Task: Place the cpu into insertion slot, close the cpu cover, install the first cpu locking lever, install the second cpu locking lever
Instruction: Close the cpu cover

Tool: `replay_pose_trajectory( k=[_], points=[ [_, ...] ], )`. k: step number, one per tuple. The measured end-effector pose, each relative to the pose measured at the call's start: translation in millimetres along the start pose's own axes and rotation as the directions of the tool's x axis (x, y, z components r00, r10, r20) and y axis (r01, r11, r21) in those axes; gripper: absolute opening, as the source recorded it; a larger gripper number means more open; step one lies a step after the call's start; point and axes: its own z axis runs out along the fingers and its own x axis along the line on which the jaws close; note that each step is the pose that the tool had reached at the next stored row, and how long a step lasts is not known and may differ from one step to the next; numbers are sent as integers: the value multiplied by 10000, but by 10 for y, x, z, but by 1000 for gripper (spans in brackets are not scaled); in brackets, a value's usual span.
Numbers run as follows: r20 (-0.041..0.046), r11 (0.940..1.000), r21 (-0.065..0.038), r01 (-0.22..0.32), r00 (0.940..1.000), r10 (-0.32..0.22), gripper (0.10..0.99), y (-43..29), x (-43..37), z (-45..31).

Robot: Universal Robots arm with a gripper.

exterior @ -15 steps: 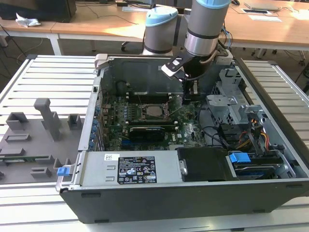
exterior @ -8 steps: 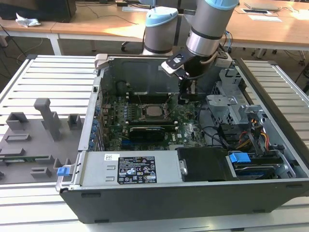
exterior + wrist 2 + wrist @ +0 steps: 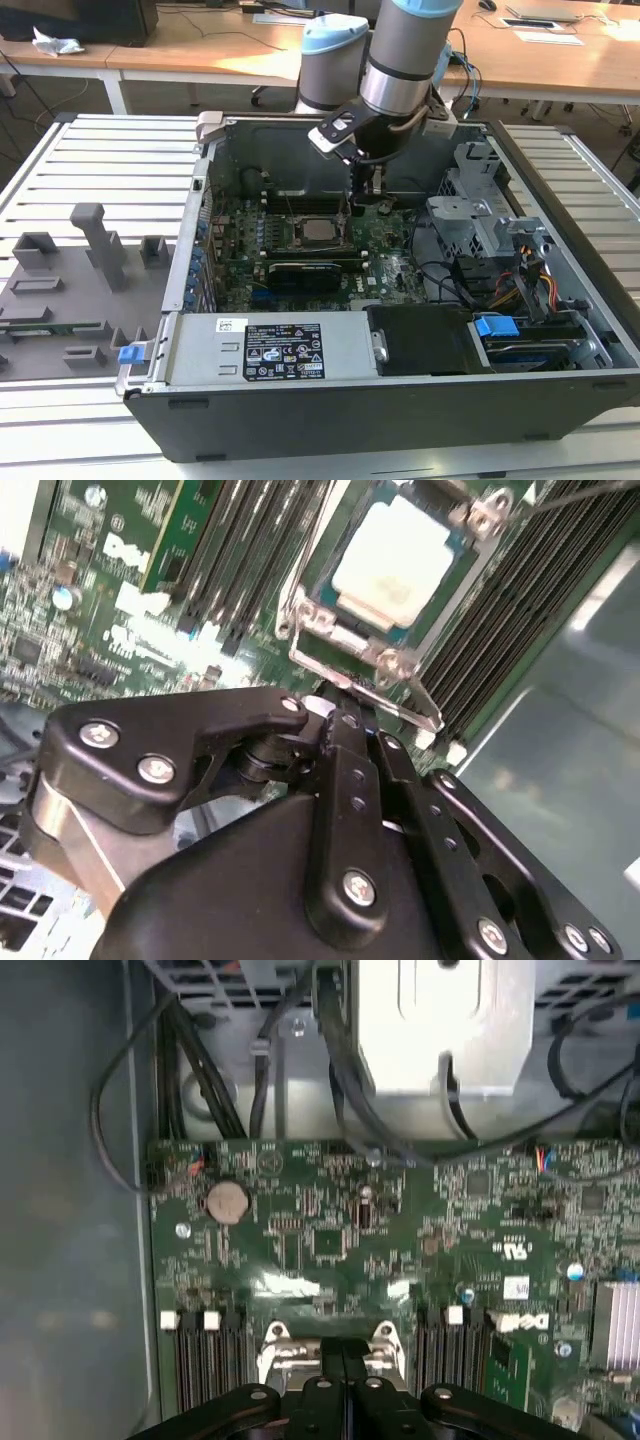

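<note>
While its fingers seem pressed together, the gripper (image 3: pixel 330 708) hangs just beside the insertion slot (image 3: pixel 312 645), the cpu (image 3: pixel 395 565) seated beyond its tips.

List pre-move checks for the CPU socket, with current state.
1. cpu in the insertion slot: ok, it lies flat inside.
2. cpu cover fully down around the cpu: cannot tell.
3. locking levers latched: cannot tell.
4. pincer shut: ok, fingers together at the socket's edge.
5. cables apart from the pincer: ok, they lie toward the exterior view's right.
</note>
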Motion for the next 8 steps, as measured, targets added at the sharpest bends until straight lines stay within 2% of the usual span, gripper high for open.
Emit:
replay_pose_trajectory(
  k=[3, 6, 7, 8],
  points=[
    [0, 10000, -57, -1, 10000, 1, 106, -74, -2, 7],
    [0, 10000, -77, -3, 10000, 3, 106, -80, -1, 7],
    [-3, 9995, -315, -2, 10000, 2, 106, -113, -1, 13],
    [-9, 9974, -714, -3, 10000, 2, 106, -186, -3, 27]
  ],
)
